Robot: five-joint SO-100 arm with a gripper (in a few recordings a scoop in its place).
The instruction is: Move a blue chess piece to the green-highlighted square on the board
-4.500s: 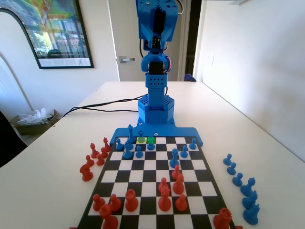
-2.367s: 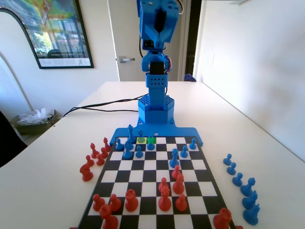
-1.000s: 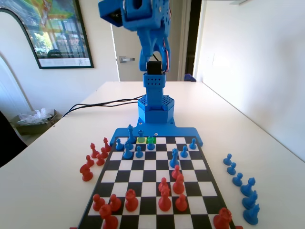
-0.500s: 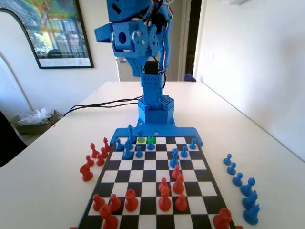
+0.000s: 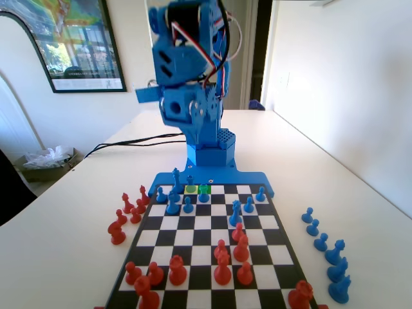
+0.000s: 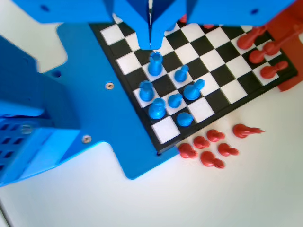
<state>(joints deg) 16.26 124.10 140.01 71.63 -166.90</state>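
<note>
The gripper [image 6: 151,40] is hanging high over the board [image 5: 257,222] with its jaws pressed together and carrying nothing, its tips pointing down at the cluster of blue pieces near the board's corner in the wrist view. In the fixed view the blue rook [image 5: 204,195] is sitting right at the green square [image 5: 205,188] at 12 o'clock on the board, the yellow square [image 5: 191,189] just at its 9 o'clock. Red pieces [image 5: 125,215] are lying off the board on the tabletop [image 5: 77,244] at 9 o'clock.
</note>
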